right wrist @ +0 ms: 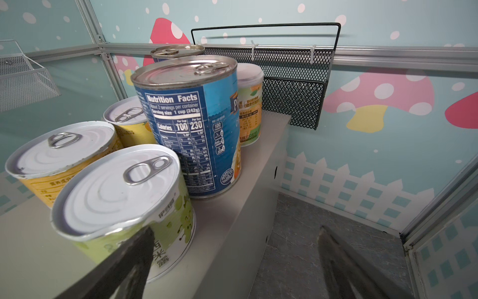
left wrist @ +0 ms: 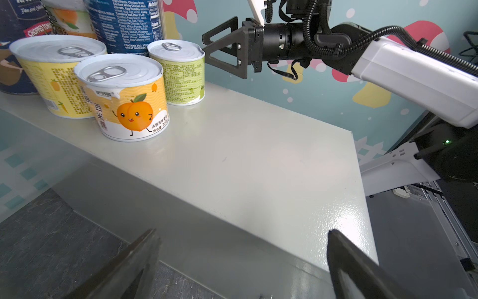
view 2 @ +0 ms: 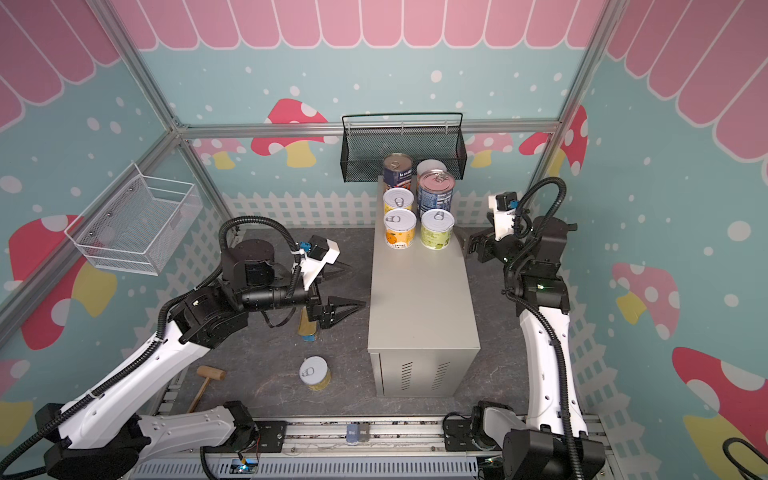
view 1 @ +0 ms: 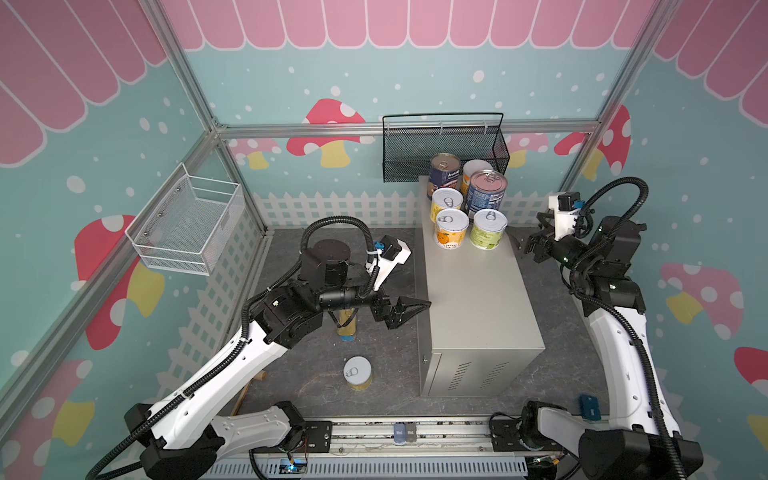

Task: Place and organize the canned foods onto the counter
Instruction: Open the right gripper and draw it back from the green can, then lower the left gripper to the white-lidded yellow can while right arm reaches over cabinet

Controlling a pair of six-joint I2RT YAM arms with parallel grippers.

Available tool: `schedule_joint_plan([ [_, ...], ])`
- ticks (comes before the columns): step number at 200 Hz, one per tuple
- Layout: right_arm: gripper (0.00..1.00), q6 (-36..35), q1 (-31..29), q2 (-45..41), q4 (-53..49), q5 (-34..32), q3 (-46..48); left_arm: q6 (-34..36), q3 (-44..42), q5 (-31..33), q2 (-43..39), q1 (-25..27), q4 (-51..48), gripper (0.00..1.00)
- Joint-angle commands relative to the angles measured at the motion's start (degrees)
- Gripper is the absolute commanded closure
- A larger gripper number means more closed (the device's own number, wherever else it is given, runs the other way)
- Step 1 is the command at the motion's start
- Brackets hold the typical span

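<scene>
Left gripper (view 2: 356, 286) and right gripper (left wrist: 204, 44) both gape wide, empty, arms bent inward

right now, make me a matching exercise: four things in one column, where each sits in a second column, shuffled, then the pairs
Things:
1 peach-label can
2 flat gold tin
3 black mesh basket
4 white wire basket

Places:
a fixed to the left side wall
b on top of the counter
c hung from the back rail
d on the floor beside the counter

Pairs: 1-b, 2-d, 3-c, 4-a
</scene>
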State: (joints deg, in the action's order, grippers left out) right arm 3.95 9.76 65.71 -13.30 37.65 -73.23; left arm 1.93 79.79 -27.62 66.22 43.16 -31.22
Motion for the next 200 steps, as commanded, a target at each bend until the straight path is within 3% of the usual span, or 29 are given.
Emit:
schedule_joint_plan([
  [1, 0.01, 0.2, 0.2, -0.1, 0.8, -0.9, 0.1, 0.9, 0.6, 1.0, -0.1, -0.1, -0.6, 0.01],
  [48, 0.01, 1.7, 0.2, -3.1, -3.3, -9.7, -1.6, 0.1, -1.3, 4.6, -0.6, -0.1, -0.2, 0.01],
  [90, 0.01, 1.3, 0.1, -10.7, -6.7, -9.8, -0.2, -0.9, -4.7, 12.0, -3.1, -0.1, 0.4, 0.01],
  [139, 0.0, 0.6, 0.0, -19.0, -8.6, -2.4, 1.1, -2.6, -10.5, 22.3, -7.5, -0.2, 0.4, 0.01],
  [154, 0.0, 0.3, 0.0, -20.9, -7.9, 3.2, 1.5, -4.6, -12.0, 27.1, -8.7, -0.2, 0.4, 0.01],
  [182, 0.0, 0.7, 0.0, -18.0, -12.6, 12.3, -3.2, -9.9, -13.6, 35.9, -9.9, -0.4, -1.5, 0.01],
  [200, 0.0, -0.7, -1.0, -16.2, -16.6, 12.6, -6.1, -13.1, -14.4, 41.2, -10.8, -0.4, -4.3, 0.01],
])
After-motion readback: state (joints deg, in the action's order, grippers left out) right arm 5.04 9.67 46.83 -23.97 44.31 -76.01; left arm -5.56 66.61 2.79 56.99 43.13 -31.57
